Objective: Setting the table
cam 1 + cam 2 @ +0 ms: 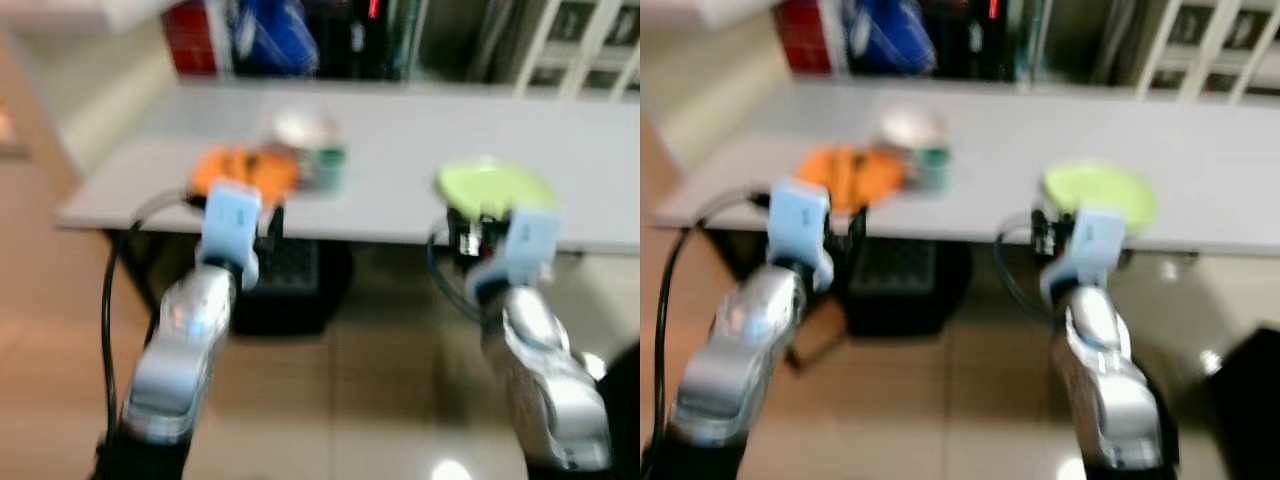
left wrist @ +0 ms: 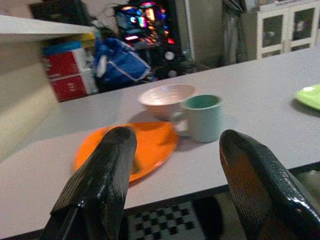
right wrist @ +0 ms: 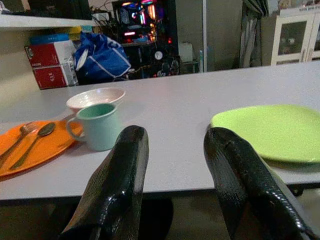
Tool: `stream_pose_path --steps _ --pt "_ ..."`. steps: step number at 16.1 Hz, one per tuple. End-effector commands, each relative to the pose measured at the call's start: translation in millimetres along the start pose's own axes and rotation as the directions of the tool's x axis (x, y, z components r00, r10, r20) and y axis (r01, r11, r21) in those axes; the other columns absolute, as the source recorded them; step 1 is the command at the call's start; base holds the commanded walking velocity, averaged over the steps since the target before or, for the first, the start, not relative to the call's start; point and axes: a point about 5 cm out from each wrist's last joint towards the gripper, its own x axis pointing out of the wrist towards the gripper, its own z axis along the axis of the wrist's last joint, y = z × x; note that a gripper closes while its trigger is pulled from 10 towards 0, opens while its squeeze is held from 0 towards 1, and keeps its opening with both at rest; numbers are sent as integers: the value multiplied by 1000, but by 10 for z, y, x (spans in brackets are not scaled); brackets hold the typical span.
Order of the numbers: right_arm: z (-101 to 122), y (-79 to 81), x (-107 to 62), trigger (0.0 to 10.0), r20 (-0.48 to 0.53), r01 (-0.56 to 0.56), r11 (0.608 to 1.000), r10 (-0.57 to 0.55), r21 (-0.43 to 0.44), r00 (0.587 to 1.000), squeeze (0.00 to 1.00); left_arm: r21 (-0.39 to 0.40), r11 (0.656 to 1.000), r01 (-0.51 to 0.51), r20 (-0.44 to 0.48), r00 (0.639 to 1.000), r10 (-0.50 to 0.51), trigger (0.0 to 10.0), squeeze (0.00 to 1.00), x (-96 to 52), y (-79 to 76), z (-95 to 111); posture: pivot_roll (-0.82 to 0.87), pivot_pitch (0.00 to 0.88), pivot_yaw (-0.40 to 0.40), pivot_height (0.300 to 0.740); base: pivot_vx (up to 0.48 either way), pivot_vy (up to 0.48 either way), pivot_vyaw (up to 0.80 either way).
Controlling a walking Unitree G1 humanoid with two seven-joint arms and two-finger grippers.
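A grey table (image 1: 400,190) stands before me, seen blurred in the head views. On it lie an orange plate (image 2: 145,145) with a fork (image 3: 17,140) and a spoon (image 3: 35,140), a pale bowl (image 2: 165,97), a teal mug (image 2: 202,117) and a green plate (image 3: 270,130). My left gripper (image 2: 172,165) is open just short of the table's near edge, facing the orange plate. My right gripper (image 3: 175,165) is open at the same edge, in front of the green plate. Both hold nothing.
A dark crate (image 1: 290,280) sits on the tiled floor under the table. Behind the table are red boxes (image 2: 67,75), a blue bag (image 2: 120,62) and a white cabinet (image 2: 282,27). A black cable (image 1: 108,300) hangs beside my left arm.
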Motion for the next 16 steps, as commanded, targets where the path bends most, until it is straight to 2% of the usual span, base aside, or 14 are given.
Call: stream_pose_path --steps 1,12,16 --pt "-23 27 20 10000 -30 -11 1000 12 13 999 0 18 1000 -23 -16 1000 24 10000 0 3 34 -38 -21 0 -13 740 0 356 0" --pt "-54 56 43 10000 -68 -35 999 36 14 997 0 17 998 -52 -17 998 53 10000 0 -8 74 -53 -22 0 -26 740 0 354 -745" --pt "-39 55 50 10000 -57 -40 999 41 17 998 0 15 998 -57 -17 998 57 10000 0 -2 74 -52 -23 0 -29 740 0 380 0"
